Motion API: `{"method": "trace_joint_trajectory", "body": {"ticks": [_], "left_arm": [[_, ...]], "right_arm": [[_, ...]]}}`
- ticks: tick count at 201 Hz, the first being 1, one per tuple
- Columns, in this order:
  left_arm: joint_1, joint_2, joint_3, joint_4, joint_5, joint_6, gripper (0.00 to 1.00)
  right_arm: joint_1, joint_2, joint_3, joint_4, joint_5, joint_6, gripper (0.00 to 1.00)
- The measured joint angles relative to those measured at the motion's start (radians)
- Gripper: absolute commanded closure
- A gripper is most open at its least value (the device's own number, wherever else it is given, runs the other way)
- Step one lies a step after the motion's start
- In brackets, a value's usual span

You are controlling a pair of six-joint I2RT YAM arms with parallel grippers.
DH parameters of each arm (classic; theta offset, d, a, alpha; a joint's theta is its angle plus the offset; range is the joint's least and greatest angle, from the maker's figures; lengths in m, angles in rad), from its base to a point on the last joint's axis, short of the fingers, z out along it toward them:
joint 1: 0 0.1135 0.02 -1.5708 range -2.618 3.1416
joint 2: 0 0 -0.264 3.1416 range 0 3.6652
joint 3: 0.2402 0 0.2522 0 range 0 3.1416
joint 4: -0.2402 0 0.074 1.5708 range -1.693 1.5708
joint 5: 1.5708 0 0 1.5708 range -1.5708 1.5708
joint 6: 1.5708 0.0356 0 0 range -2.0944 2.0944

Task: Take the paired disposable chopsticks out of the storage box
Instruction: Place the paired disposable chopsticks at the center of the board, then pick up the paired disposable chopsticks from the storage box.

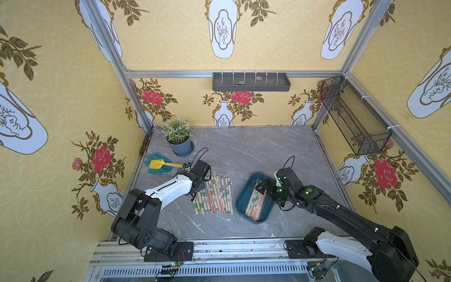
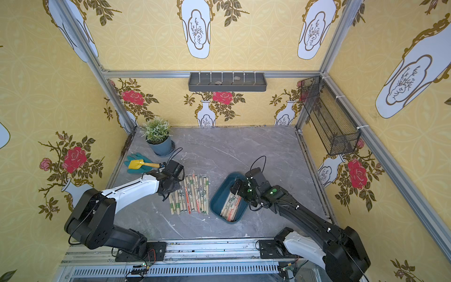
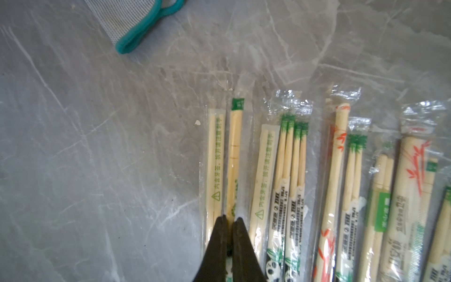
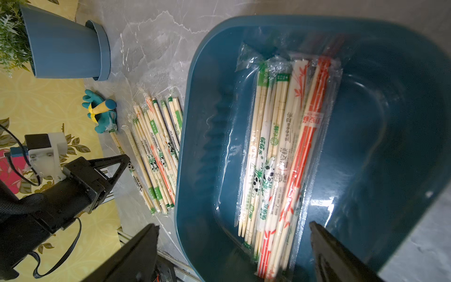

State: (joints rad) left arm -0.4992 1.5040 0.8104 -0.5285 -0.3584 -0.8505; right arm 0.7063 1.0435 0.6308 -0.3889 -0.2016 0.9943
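Note:
The storage box, a shallow teal tray, sits right of centre on the table in both top views. Several paired disposable chopsticks in clear sleeves lie lengthwise inside it. More sleeved pairs lie side by side in a row on the table left of the box. My right gripper hangs open over the box's far end, one finger on each side of the bundle and touching nothing. My left gripper is shut, its tips low over the left end of the table row; it holds a sleeved pair.
A teal glove with a yellow trowel lies just behind the left arm. A potted plant stands in the back left corner. A grey divided shelf and a black mesh basket hang on the walls.

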Motion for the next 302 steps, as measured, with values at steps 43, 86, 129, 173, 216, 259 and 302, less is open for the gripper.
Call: {"method": "trace_joint_trajectory", "body": {"ticks": [43, 86, 129, 173, 216, 259, 302], "left_arm": [[0.002, 0.047, 0.008, 0.023, 0.004, 0.019, 0.85], [0.005, 0.043, 0.013, 0.022, 0.004, 0.030, 0.74], [0.005, -0.020, 0.043, 0.007, 0.004, 0.033, 0.71], [0.005, -0.095, 0.089, -0.023, 0.021, 0.059, 0.68], [0.000, -0.138, 0.148, -0.026, 0.075, 0.084, 0.65], [-0.070, -0.148, 0.201, -0.026, 0.123, 0.089, 0.64], [-0.188, -0.092, 0.273, -0.007, 0.141, 0.082, 0.63]], "right_arm": [[0.000, 0.003, 0.012, -0.002, 0.002, 0.000, 0.03], [0.000, 0.010, 0.024, -0.002, 0.003, -0.002, 0.03], [0.000, 0.034, 0.032, -0.002, 0.003, -0.009, 0.03], [0.000, 0.036, 0.037, -0.001, 0.003, -0.013, 0.02], [0.000, 0.019, 0.020, 0.001, 0.003, -0.011, 0.03], [-0.013, 0.004, 0.008, 0.000, 0.003, -0.004, 0.03], [-0.088, -0.045, -0.020, -0.006, 0.002, -0.005, 0.03]]}}
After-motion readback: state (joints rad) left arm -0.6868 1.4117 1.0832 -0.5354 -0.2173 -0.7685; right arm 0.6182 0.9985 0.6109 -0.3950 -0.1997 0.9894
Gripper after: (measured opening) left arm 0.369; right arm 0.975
